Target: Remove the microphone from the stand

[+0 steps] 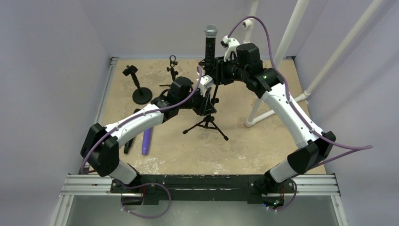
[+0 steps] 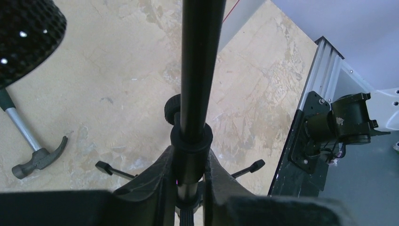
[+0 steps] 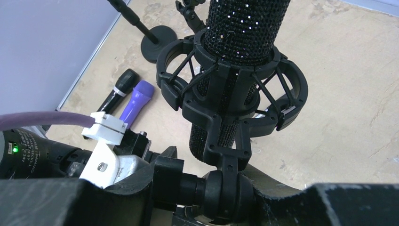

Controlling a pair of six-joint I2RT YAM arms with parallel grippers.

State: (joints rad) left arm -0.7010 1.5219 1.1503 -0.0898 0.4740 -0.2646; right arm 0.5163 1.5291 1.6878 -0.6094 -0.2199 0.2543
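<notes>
The microphone [image 1: 210,43], black and sparkly with a silver head, stands upright in a black shock mount [image 3: 230,99] on top of a tripod stand [image 1: 207,123]. My left gripper [image 1: 205,98] is shut on the stand's pole; in the left wrist view its fingers [image 2: 160,174] clamp the pole's collar [image 2: 190,143]. My right gripper [image 1: 218,73] is shut on the mount's swivel joint [image 3: 235,188], just under the microphone body [image 3: 244,33]. The microphone's lower end shows at the top left of the left wrist view [image 2: 26,33].
A round-base desk stand [image 1: 140,92] and a small clip stand [image 1: 172,66] stand at the back left. A purple microphone [image 1: 147,141] and a black one [image 1: 129,143] lie at the left. A hammer [image 2: 33,155] lies near the tripod. White pipes [image 1: 277,70] rise on the right.
</notes>
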